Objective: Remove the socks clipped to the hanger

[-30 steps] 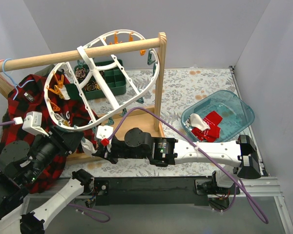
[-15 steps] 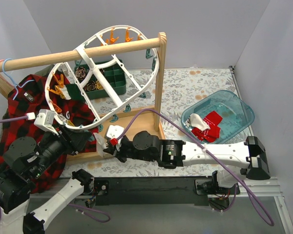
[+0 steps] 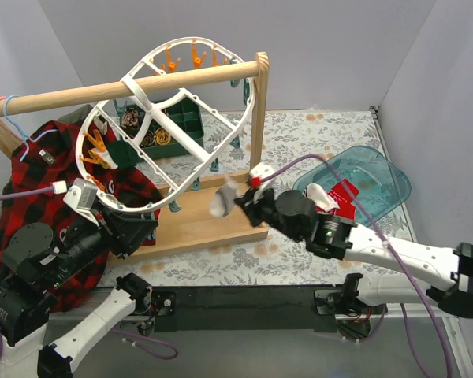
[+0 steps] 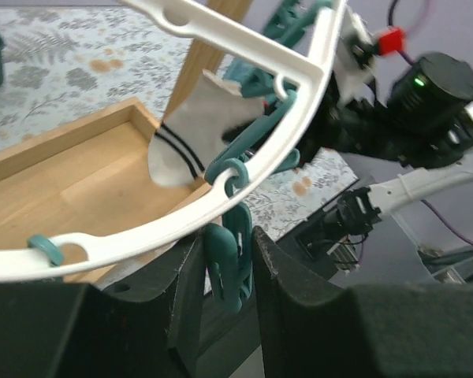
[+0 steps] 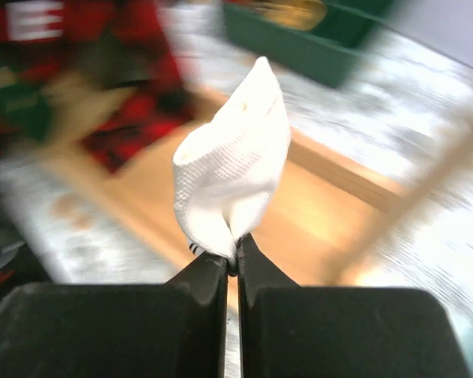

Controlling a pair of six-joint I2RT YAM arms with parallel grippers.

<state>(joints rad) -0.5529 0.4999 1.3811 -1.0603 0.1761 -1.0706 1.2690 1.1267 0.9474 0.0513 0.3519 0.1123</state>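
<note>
The white oval hanger [image 3: 191, 146] hangs tilted from the wooden rail, with orange clips [image 3: 93, 146] on its left and top rim. My left gripper [image 3: 144, 224] is at the hanger's lower rim [image 4: 142, 236], shut on a teal clip [image 4: 230, 268]. My right gripper [image 3: 238, 199] is shut on a white sock with black stripes [image 3: 222, 200], held free of the hanger above the wooden base. The sock also shows in the left wrist view [image 4: 193, 130] and the right wrist view [image 5: 236, 165]. Red socks [image 3: 344, 201] lie in the teal bin [image 3: 390, 177].
The wooden stand has an upright post [image 3: 258, 118] and a base tray [image 3: 197, 220]. A red-and-black plaid shirt [image 3: 31, 185] hangs at the left. A green compartment tray [image 3: 181, 130] stands behind the hanger. Purple cables trail from both arms.
My right gripper has pulled the white sock off the hanger and moved right with it. The hanger has swung upward and tilted. My left gripper has stayed at the lower rim.
</note>
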